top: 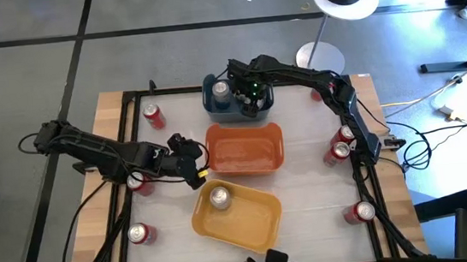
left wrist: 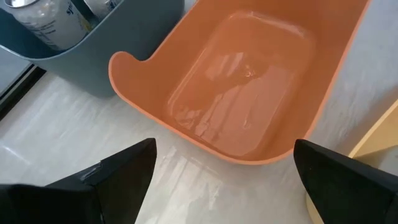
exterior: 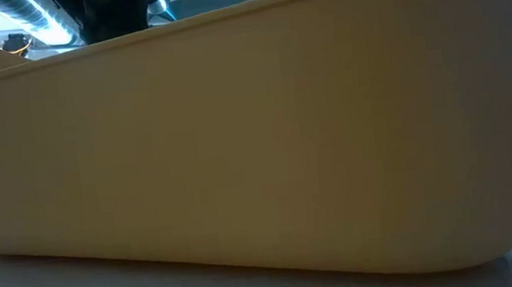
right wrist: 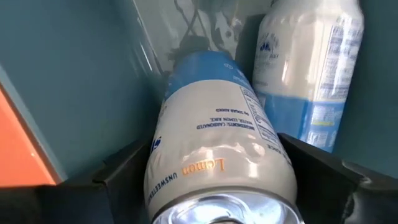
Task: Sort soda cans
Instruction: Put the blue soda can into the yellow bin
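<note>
My right gripper points down into the blue bin at the table's far middle, its fingers around a white-and-blue soda can. A second pale can stands upright on the bin floor beside it. My left gripper hangs open and empty over the bare table just left of the orange bin. A silver-topped can stands in the yellow bin. Red cans stand near the table's edges. My right gripper has the white-and-blue can between its two fingers, one finger on each side of the body just below the top rim. No gap shows at either side. The fingers come from above. The can sits tilted, its lower end deep in the blue bin.
The three bins stand in a row from far to near down the table's middle. More red cans stand at the left and right sides. The yellow bin's wall fills the low view. A black frame runs round the table.
</note>
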